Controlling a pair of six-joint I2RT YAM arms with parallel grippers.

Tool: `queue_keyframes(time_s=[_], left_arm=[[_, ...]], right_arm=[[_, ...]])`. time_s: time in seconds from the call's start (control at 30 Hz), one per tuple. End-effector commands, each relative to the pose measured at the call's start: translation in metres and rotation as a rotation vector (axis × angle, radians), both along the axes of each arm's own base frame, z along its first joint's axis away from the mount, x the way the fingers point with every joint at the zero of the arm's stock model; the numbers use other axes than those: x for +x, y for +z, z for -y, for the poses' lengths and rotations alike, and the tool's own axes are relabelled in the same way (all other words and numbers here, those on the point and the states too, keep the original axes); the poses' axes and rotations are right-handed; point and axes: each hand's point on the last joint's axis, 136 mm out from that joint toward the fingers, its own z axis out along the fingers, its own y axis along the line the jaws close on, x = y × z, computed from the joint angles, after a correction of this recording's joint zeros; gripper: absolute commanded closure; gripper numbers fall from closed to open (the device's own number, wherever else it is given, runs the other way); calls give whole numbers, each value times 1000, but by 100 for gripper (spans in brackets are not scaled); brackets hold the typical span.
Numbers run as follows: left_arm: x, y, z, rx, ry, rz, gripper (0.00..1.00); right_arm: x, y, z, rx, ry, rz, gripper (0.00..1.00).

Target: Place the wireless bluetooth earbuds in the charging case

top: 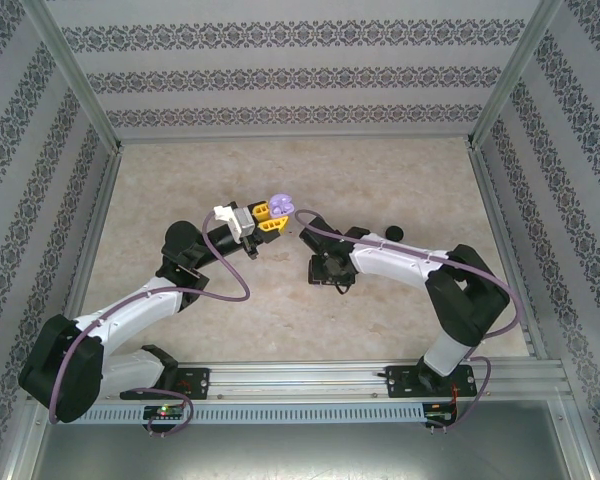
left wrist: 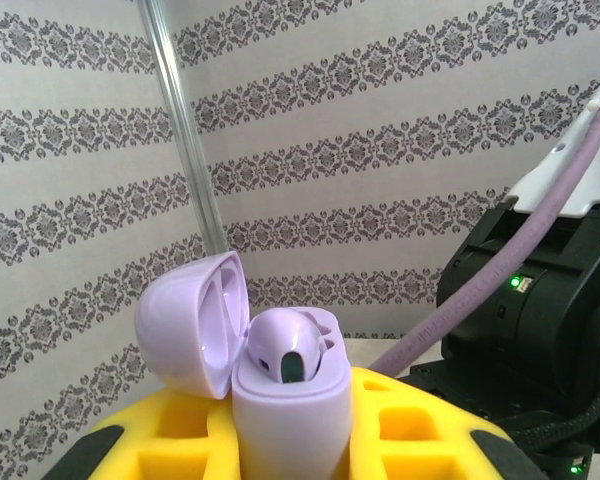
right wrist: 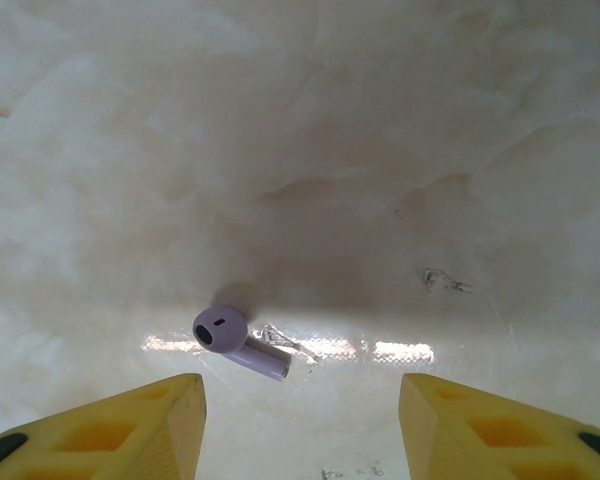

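The lilac round plastic charging case (left wrist: 290,415) stands upright, clenched between the two yellow fingers (left wrist: 170,435) of the left hand (left wrist: 292,445), which holds it up off the pale marble-patterned worktop (right wrist: 380,150). Its domed lid (left wrist: 188,322) is swung open to the left on its hinge. Inside the case sits one lilac stemmed earbud (left wrist: 285,350) — head up, dark oval grille facing the camera, stem sunk out of sight in its well. Whether the neighbouring well holds anything I cannot tell from this angle.

The second lilac stemmed earbud (right wrist: 235,340) lies on its side on the worktop, outside any container. Its round head is to the left with a dark opening showing, and its short stem points right.

The right hand (right wrist: 300,425) hangs above it, released. Its fingers stand well apart with nothing between them. The earbud lies just beyond the gap — nearer the finger on the left of the wrist view, touching neither.

From above, the raised case sits near the middle of the worktop, with the right arm's wrist close by on its right.
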Motion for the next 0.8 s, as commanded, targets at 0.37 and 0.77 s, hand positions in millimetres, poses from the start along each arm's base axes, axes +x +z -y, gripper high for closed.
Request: queue_keyframes(time_s=[0.37, 0.77], left_arm=[[-1, 14, -9, -17, 33, 71, 100], [1, 13, -9, -8, 39, 69, 100]], right_arm=[[17, -5, -37, -25, 226, 25, 55], [9, -26, -31, -27, 232, -38, 64]])
